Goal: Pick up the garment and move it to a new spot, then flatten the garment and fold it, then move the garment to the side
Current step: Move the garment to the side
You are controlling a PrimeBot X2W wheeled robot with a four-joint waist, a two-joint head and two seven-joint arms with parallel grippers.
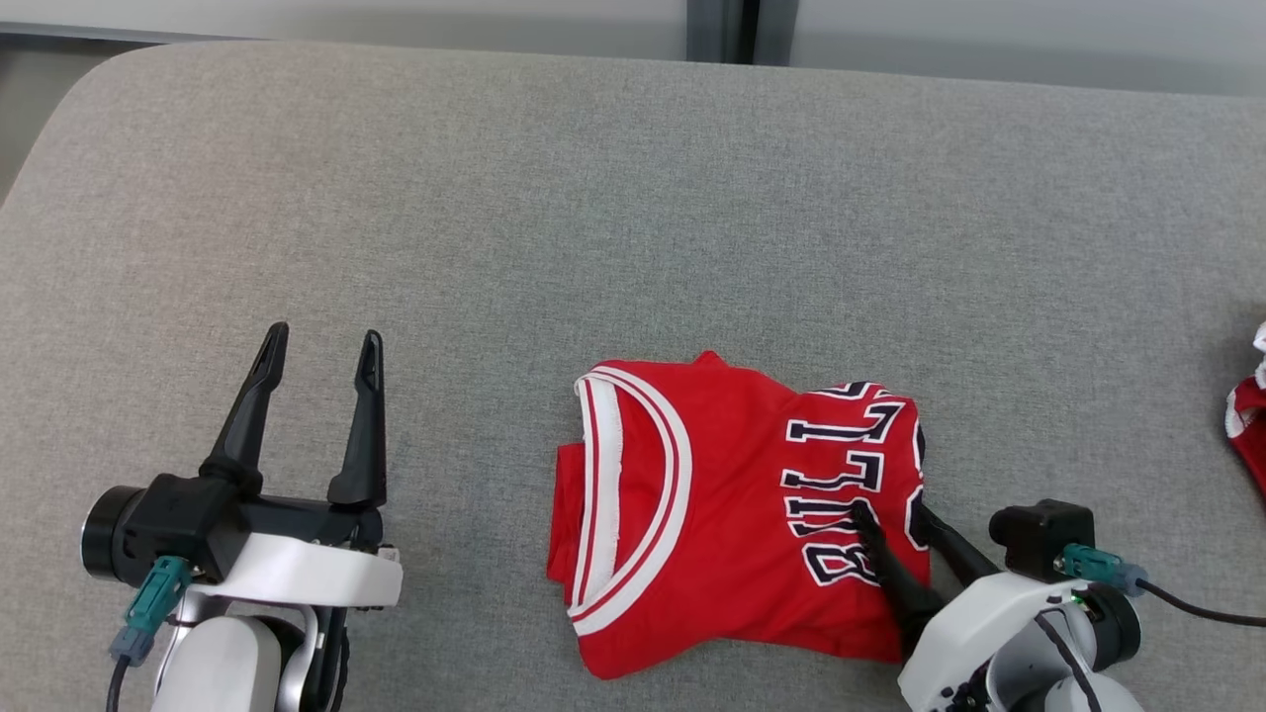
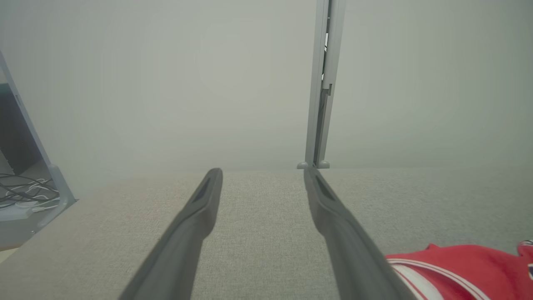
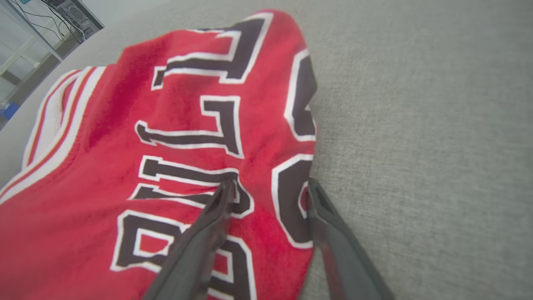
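Observation:
The garment (image 1: 712, 514) lies folded on the grey table (image 1: 593, 198), a red jersey with a red-white striped collar on its left and dark block lettering on its right. My right gripper (image 1: 890, 512) is at its right edge, open. In the right wrist view the garment (image 3: 166, 125) lies under the right gripper (image 3: 270, 187): one finger rests on the lettering, the other stands at the cloth's edge, with fabric between them. My left gripper (image 1: 323, 338) hovers open and empty to the left of the garment. In the left wrist view the left gripper (image 2: 262, 173) points across the table, with the garment (image 2: 458, 266) at lower right.
Another red and white cloth (image 1: 1248, 415) pokes in at the table's right edge. A pale wall with a grey post (image 2: 322, 83) stands behind the table. A shelf with cables (image 2: 25, 196) is beyond the table's left end.

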